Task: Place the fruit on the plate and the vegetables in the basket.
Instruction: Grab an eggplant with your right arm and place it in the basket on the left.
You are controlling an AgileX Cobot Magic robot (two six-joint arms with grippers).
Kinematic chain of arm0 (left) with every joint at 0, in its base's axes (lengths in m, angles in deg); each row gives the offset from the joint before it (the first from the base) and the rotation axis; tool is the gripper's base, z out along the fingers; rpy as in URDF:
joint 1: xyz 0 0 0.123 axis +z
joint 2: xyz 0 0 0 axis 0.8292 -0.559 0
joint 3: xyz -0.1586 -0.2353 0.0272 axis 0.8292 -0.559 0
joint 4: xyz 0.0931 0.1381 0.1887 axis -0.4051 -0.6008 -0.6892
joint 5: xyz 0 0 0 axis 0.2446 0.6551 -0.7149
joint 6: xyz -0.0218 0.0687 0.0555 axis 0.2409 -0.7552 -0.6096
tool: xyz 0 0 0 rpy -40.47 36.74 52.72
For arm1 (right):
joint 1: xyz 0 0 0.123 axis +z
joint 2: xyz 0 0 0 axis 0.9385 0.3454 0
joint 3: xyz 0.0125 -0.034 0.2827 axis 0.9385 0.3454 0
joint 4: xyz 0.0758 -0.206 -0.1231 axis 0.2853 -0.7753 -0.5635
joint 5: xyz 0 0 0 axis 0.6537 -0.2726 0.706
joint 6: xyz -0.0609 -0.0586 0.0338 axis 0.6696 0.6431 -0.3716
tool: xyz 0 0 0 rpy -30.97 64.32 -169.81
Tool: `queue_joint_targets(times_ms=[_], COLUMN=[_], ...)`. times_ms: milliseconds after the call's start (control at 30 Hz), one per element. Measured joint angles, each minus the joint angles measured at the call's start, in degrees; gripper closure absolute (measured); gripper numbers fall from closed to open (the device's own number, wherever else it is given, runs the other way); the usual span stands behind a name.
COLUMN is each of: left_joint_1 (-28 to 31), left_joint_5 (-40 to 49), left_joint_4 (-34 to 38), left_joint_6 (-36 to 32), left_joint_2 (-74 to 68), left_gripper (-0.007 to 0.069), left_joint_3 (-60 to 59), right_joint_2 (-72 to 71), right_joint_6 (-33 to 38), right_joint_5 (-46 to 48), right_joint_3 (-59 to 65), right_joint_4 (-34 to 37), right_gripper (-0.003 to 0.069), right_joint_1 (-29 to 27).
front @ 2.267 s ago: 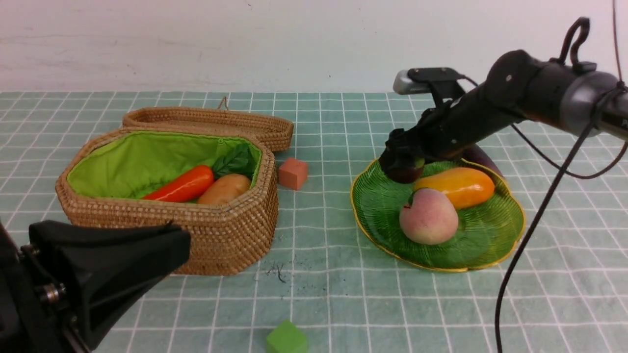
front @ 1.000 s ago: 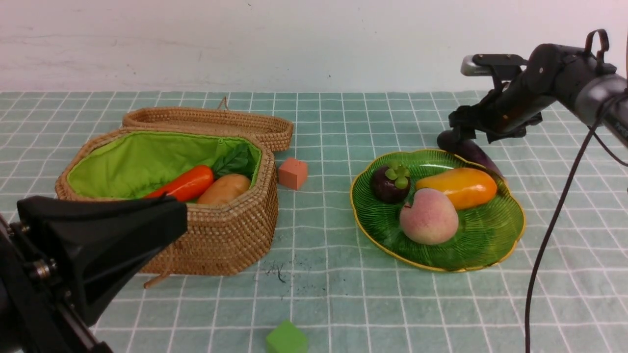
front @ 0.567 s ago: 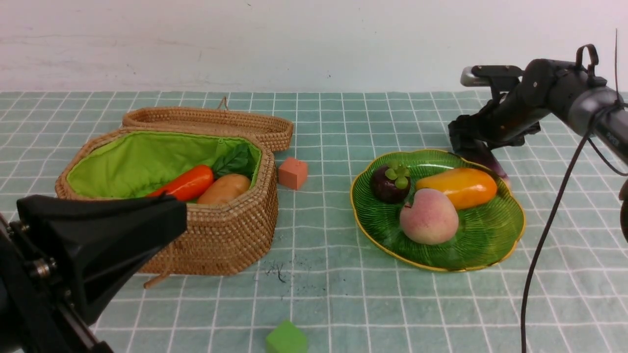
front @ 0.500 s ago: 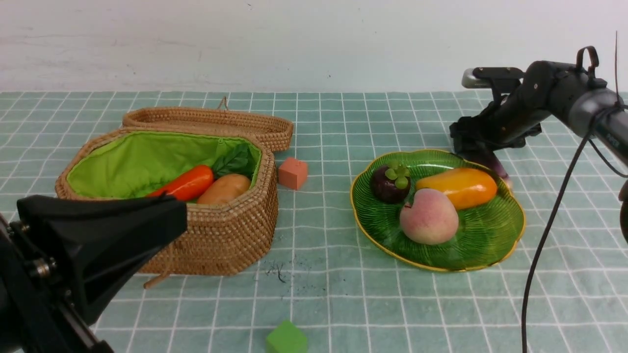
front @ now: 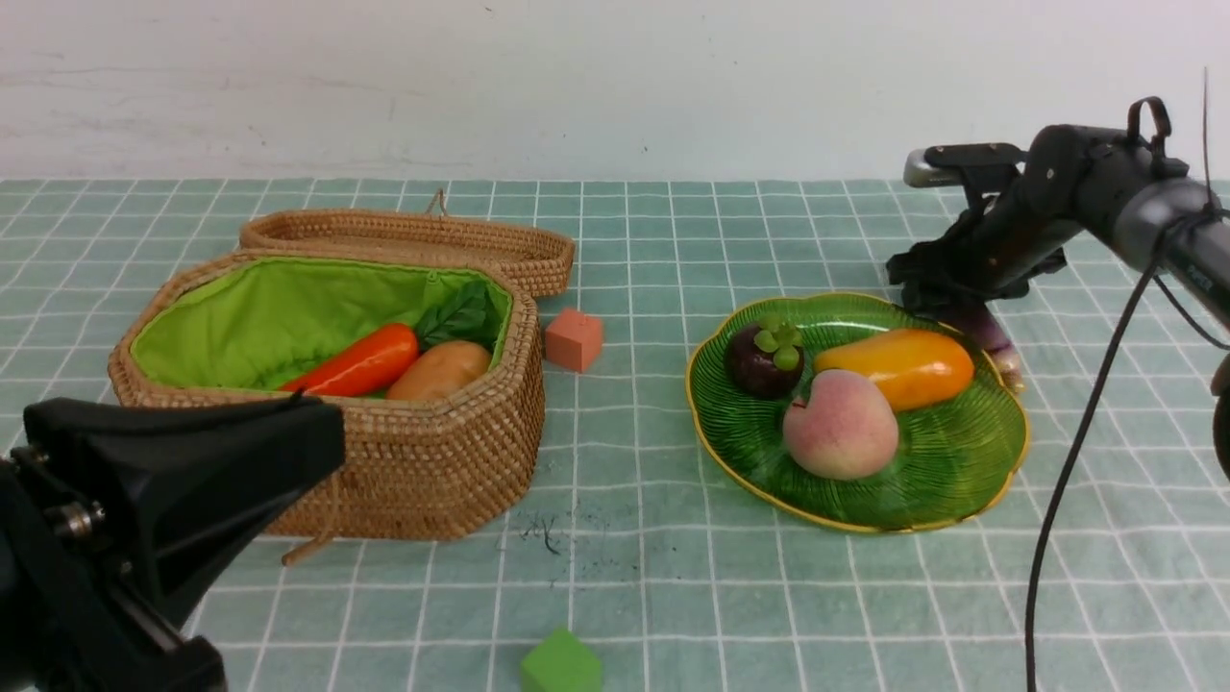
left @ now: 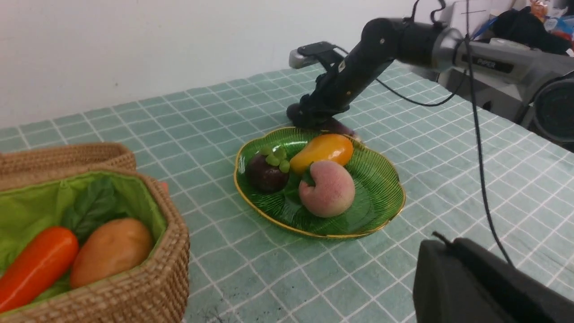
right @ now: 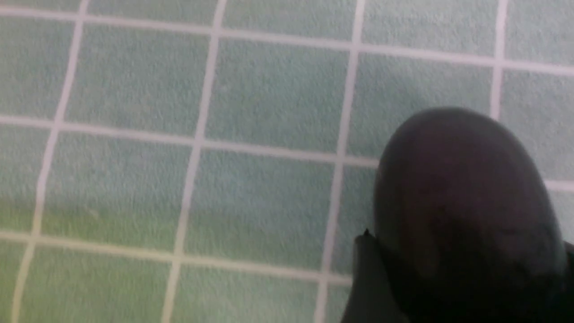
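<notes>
Three fruits lie on the green glass plate [front: 961, 461] toward the right side of the tabletop [front: 673, 577]: a dark mangosteen [front: 764, 360] with a green cap, a yellow-orange mango [front: 894, 367] behind, and a pink peach [front: 839, 425] at the front, touching the mango. The open wicker basket [front: 432, 461], toward the left side, holds an orange carrot [front: 356, 362] with green leaves and a brown potato [front: 439, 371] side by side on its green lining; its lid [front: 413, 240] lies open behind it. The right gripper [front: 937, 288] is down on the dark-purple eggplant [front: 985, 332], just behind the plate's far right rim; the right wrist view shows the eggplant's rounded end between dark fingers, apparently clamped. The left gripper [front: 183, 481] hangs at the near left corner; its fingers are together. A salmon cube [front: 574, 339] sits beside the basket, a green cube [front: 561, 663] at the near edge.
</notes>
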Motion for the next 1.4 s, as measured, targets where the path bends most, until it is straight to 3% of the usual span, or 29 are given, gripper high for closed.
queue_joint_targets(times_ms=[100,300,433,567,767,933,1233,1333,1400], left_joint_1=[0.0,0.0,0.0,0.0,0.0,0.0,0.0,0.0,0.0], left_joint_5=[1.73,6.54,13.45,20.73,29.57,30.73,28.96,28.7,28.18], left_joint_4=[0.0,-1.24,-6.16,-12.58,-15.54,-14.63,-12.28,-12.21,-12.15], left_joint_6=[1.65,5.71,8.41,13.31,17.98,17.63,14.46,14.26,14.2], left_joint_2=[0.0,0.0,0.11,1.96,5.87,7.26,7.33,7.33,7.33], left_gripper=[0.062,0.062,0.062,0.0624,0.0637,0.0637,0.0637,0.0637,0.0637], left_joint_3=[0.0,0.15,1.72,3.23,3.53,3.53,3.53,3.53,3.53], right_joint_2=[-3.52,-12.91,-18.24,-19.36,-15.93,-10.92,-5.02,-4.84,-4.89], right_joint_6=[0.0,1.88,6.39,13.74,33.57,44.76,50.81,49.01,46.21], right_joint_5=[6.95,16.89,18.35,14.19,2.21,-10.33,-23.03,-22.42,-20.43], right_joint_3=[-2.31,-4.29,-4.47,-4.69,-4.69,-4.69,-4.57,-4.45,-4.45], right_joint_4=[0.11,6.99,13.14,21.78,35.49,38.51,38.62,38.62,37.52], right_gripper=[0.0238,0.0238,0.0238,0.0238,0.0238,0.0238,0.0234,0.0172,0.0048], right_joint_1=[-0.04,2.31,8.4,16.73,29.85,36.57,41.06,41.06,41.01])
